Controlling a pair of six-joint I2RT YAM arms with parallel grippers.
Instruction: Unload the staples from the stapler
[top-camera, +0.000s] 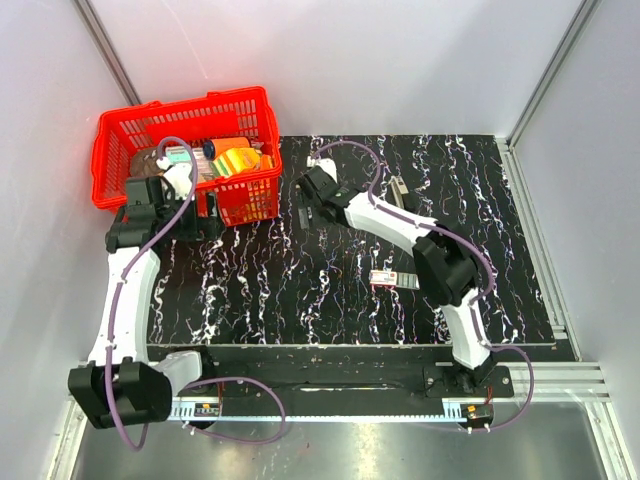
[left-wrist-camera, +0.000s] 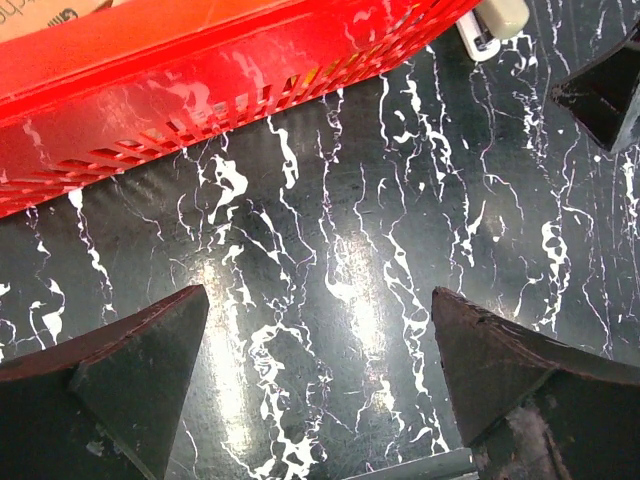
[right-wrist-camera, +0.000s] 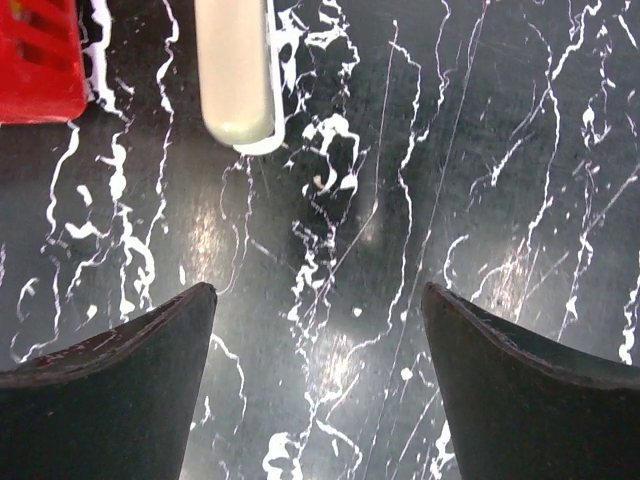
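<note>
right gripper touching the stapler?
Apart. In the right wrist view the stapler lies ahead of the open right gripper, with bare table between it and both fingertips.

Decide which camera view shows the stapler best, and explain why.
The right wrist view: the stapler lies large and sharp ahead of the open right gripper, though its far end is cut off. The left wrist view catches only one end at the frame's top edge, past the red basket. The top view shows a pale speck.

- Red basket (top-camera: 250, 198) at the black marbled mat's (top-camera: 300, 300) far-left corner, holding mixed items (one orange).
- Small red-and-white box (top-camera: 384, 279) flat on mat, right of centre.
</note>
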